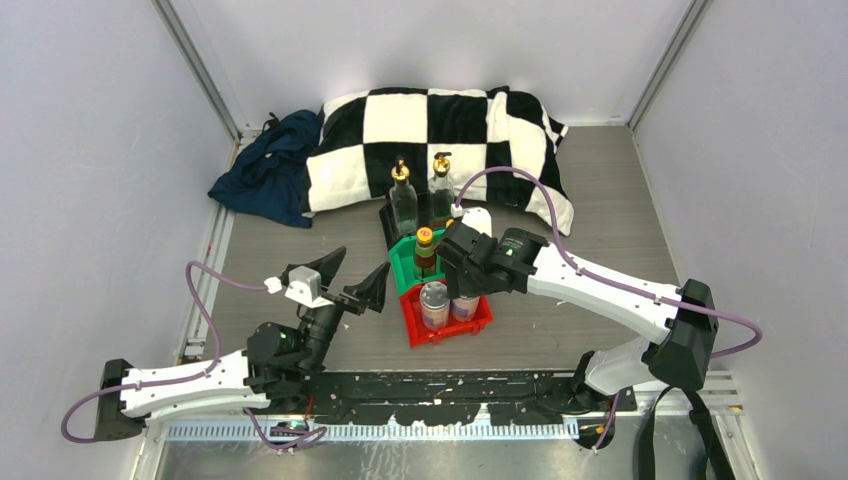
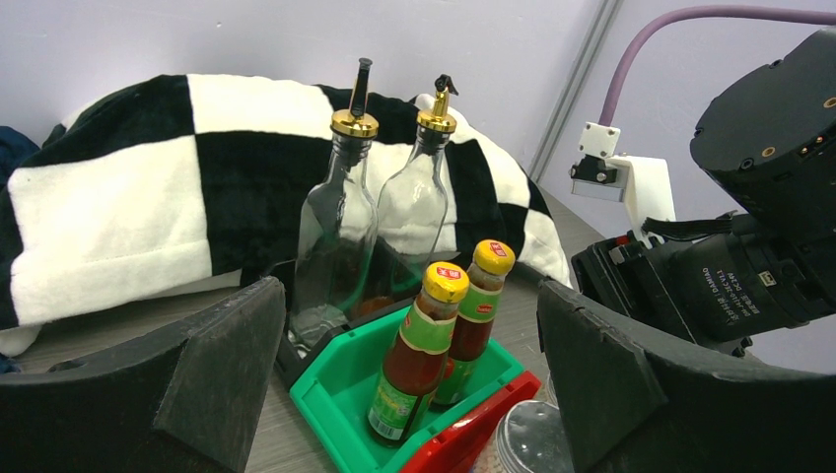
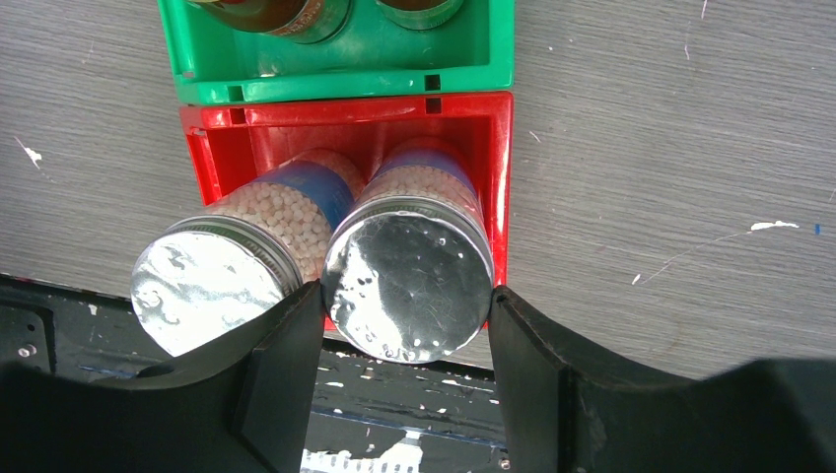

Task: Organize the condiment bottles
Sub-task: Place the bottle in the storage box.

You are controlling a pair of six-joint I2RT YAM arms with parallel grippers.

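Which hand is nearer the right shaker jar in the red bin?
Right. The right hand grips the right shaker jar at its lid; the left hand hangs open, left of the red bin.

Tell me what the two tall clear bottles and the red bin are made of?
The tall clear bottles: probably glass, glossy and see-through, the checkered cushion showing behind. The red bin: likely moulded plastic, with smooth, opaque, slightly shiny walls.
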